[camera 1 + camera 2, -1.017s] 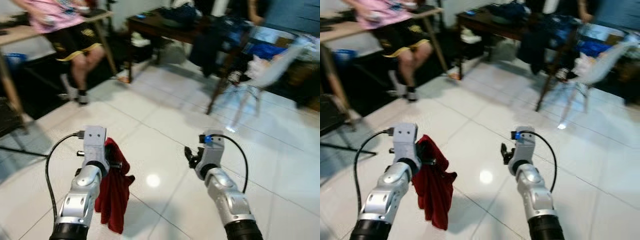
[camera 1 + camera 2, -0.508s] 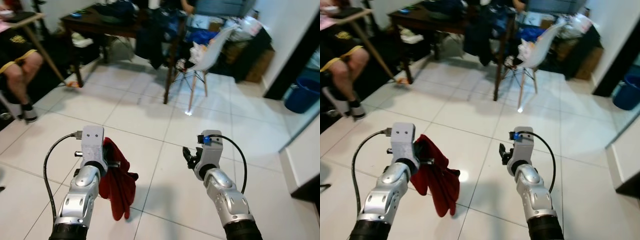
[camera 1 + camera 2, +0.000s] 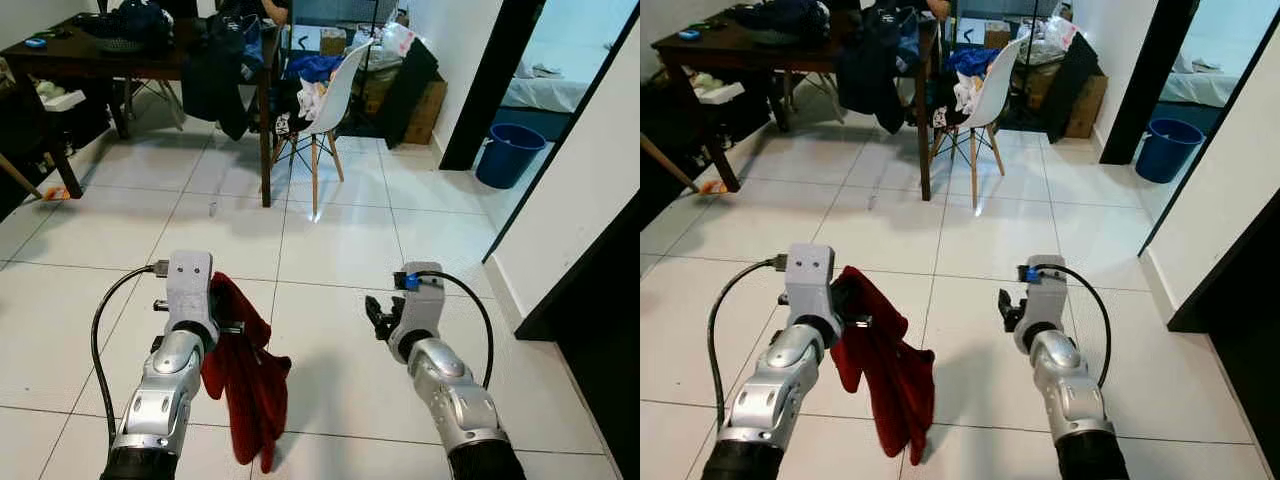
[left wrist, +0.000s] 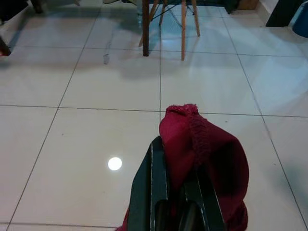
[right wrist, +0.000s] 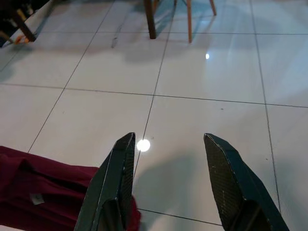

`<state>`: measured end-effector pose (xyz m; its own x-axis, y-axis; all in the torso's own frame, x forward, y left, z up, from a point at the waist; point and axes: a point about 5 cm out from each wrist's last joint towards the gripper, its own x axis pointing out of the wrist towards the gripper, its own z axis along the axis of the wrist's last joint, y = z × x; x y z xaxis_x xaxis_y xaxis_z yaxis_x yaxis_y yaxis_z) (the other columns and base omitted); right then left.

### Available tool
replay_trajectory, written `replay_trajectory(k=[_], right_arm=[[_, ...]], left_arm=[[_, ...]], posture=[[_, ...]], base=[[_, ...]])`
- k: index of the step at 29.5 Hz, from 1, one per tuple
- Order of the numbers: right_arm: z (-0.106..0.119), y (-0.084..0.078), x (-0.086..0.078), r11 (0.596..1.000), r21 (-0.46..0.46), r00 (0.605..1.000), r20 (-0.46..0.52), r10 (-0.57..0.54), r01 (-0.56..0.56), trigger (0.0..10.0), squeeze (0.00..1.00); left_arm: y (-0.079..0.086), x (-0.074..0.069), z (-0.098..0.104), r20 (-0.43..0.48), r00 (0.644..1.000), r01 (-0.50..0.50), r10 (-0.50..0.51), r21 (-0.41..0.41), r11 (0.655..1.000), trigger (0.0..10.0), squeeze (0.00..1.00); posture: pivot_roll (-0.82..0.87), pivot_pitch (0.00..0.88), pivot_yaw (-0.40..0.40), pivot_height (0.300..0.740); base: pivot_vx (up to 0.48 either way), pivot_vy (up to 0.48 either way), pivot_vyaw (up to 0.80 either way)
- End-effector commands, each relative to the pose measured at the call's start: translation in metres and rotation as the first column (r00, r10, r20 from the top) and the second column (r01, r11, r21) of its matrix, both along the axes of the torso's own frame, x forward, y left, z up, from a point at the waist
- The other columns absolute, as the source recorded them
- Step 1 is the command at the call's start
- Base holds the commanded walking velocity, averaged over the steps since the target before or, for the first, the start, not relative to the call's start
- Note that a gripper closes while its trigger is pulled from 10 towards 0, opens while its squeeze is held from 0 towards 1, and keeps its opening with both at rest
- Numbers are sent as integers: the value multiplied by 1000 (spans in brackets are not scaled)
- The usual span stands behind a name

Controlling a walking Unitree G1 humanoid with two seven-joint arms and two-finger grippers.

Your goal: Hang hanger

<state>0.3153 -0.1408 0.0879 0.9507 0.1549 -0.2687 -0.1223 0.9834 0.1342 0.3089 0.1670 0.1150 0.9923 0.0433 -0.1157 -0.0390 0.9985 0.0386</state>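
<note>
White tiled floor (image 3: 330, 240). Dark wooden table (image 3: 130, 50) with clothing draped over it. White chair (image 3: 325, 100) just beside. Blue bucket (image 3: 508, 155) at doorway.

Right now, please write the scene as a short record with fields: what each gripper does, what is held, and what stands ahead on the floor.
left gripper: shut on the red garment, which hangs down beside the arm
right gripper: open, holding nothing, raised above the floor
floor: white tiles
ahead: white chair with clothes on it, beside a dark wooden table
right side: dark doorway with a blue bucket beyond it
hanger: cannot be made out under the garment
</note>
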Motion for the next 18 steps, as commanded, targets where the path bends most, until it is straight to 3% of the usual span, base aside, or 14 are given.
replay_trajectory(k=[1,18], right_arm=[[-1,-1,0,1000,-9,1000,3,4,-4,10000,0],[-4,1,-2,999,-25,1000,-6,28,-28,10000,0]], left_arm=[[-1,-1,1,16,1000,0,0,2,1000,10000,0],[-2,-2,-2,17,1000,1,-1,-5,1000,10000,0]], posture=[[-12,96,-31,740],[-13,78,-36,740]], base=[[251,0,0],[307,0,0]])
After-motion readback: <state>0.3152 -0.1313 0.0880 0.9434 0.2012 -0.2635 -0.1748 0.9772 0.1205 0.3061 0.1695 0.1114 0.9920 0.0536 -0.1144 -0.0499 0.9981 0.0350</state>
